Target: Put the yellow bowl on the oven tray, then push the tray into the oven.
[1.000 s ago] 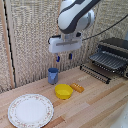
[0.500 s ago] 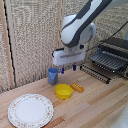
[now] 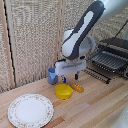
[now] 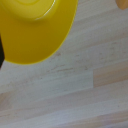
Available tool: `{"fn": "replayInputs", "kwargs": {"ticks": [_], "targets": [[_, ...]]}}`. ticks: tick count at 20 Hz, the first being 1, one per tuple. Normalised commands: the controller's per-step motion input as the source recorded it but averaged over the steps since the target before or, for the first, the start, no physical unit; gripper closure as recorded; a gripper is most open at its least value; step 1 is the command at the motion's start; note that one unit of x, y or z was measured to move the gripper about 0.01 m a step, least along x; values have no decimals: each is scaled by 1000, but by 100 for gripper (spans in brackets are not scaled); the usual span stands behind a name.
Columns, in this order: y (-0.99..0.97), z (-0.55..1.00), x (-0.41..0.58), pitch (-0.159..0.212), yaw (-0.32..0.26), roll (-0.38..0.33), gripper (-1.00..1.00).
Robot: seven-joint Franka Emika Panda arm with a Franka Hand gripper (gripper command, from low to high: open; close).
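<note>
Left to right: one white patterned plate (image 3: 30, 110), one blue cup (image 3: 52, 75), one yellow dish (image 3: 63, 91) below one grabber (image 3: 69, 78), fingers parted, gripping nothing; one orange-yellow oblong piece (image 3: 77, 88); one baking sheet (image 3: 111, 60). All on a light wooden table (image 3: 95, 107); woven screen (image 3: 30, 35) behind.

The white and grey robot arm (image 3: 87, 30) reaches in from the upper part of the exterior view's right, bending down to a white boxy wrist (image 3: 70, 65). Beneath it the grabber (image 3: 69, 78) points straight down, its two small dark blue-tipped fingers (image 3: 63, 79) spread apart, holding nothing.
</note>
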Motion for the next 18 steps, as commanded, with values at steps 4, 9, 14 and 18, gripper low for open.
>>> {"fn": "replayInputs", "kwargs": {"ticks": [4,9,14,18], "targets": [[-77,-324,0,1,0,0,-100],[-43,-336,0,0,-20,0,-100],[-10,-266,48,0,-129,0,-100],[81,-51,86,0,-81,0,100]]}}
